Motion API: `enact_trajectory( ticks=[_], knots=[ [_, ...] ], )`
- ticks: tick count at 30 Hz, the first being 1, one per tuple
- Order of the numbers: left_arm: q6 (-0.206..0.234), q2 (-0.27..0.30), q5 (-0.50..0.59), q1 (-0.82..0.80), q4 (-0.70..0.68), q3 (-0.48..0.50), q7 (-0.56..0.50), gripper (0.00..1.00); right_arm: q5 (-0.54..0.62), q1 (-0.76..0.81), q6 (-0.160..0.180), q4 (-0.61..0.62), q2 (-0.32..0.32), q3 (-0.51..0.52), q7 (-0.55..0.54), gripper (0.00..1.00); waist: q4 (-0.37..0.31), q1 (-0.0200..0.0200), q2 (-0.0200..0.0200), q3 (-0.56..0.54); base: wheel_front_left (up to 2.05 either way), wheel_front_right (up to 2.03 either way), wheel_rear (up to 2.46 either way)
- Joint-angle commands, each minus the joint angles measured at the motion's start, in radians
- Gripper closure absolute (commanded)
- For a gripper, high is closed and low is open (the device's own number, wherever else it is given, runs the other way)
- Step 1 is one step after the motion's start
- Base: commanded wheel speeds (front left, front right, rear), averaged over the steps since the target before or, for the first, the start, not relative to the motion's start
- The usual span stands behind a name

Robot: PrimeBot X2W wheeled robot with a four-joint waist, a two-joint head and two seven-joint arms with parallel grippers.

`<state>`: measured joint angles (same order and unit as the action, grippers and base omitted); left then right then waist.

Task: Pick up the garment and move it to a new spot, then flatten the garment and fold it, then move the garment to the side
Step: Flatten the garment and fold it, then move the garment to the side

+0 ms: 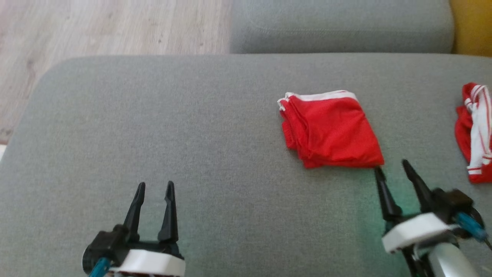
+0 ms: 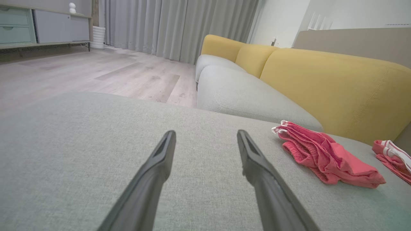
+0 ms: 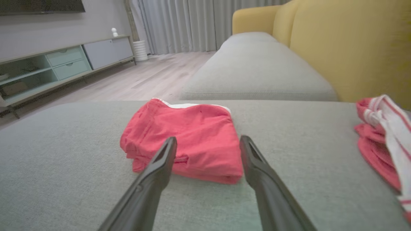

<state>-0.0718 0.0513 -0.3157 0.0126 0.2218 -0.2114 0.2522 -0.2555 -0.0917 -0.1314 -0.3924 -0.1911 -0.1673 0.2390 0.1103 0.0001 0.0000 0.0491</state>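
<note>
The grey seat cushion (image 1: 153, 134) bears everything; the wrist views add the yellow backrest (image 2: 337, 86) behind it. The folded red garment (image 1: 332, 130) lies right of centre, a striped garment (image 1: 474, 134) farther right. The right gripper (image 1: 392, 164), released, sits just beside the folded garment's near corner. The left gripper (image 1: 155, 185), spread and empty, is well left.

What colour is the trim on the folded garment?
White trim on the red garment; clearest in head view.

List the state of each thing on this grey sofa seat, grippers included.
Red fabric garment with white trim: folded, lying flat.
Red-and-white striped garment: folded, at the head view's right edge.
Left gripper: open, empty.
Right gripper: open, empty, near the folded garment's corner.
</note>
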Motion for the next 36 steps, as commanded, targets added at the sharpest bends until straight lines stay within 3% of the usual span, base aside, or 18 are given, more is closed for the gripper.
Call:
enact_trajectory(
  ticks=[1, 15, 23, 27, 30, 36],
  knots=[
    [-0.007, -0.001, 0.008, -0.004, -0.019, 0.045, 0.01, 0.0, 0.015, 0.018, 0.001, 0.052, -0.003, 0.011, 0.015, 0.0, -0.007, -0.0001, 0.0, -0.023, 0.0, 0.0, 0.0],
    [-0.029, -0.001, 0.036, 0.038, 0.017, 0.11, 0.01, 0.0, 0.064, 0.176, 0.001, 0.156, 0.017, 0.181, 0.022, 0.0, -0.018, -0.0001, 0.0, -0.051, 0.0, 0.0, 0.0],
    [-0.035, -0.001, 0.037, 0.036, 0.017, 0.117, 0.01, 0.0, 0.059, 0.188, 0.001, 0.161, 0.031, 0.202, 0.023, 0.0, -0.014, -0.0001, 0.0, -0.036, 0.0, 0.0, 0.0],
    [-0.037, -0.001, 0.038, 0.025, 0.009, 0.115, 0.01, 0.0, -0.018, 0.155, 0.001, 0.152, 0.025, 0.168, 0.016, 0.0, -0.01, -0.0001, 0.0, -0.013, 0.0, 0.0, 0.0],
    [-0.038, -0.001, 0.041, 0.009, 0.0, 0.109, 0.01, 0.0, -0.106, 0.089, 0.001, 0.164, -0.007, 0.155, -0.048, 0.0, -0.004, -0.0001, 0.0, 0.016, 0.0, 0.0, 0.0],
    [-0.04, -0.001, 0.04, -0.051, -0.017, 0.076, 0.01, 0.0, -0.273, -0.106, 0.001, 0.187, -0.092, 0.168, -0.285, 0.0, 0.024, -0.0001, 0.0, 0.117, 0.0, 0.0, 0.0]
  ],
)
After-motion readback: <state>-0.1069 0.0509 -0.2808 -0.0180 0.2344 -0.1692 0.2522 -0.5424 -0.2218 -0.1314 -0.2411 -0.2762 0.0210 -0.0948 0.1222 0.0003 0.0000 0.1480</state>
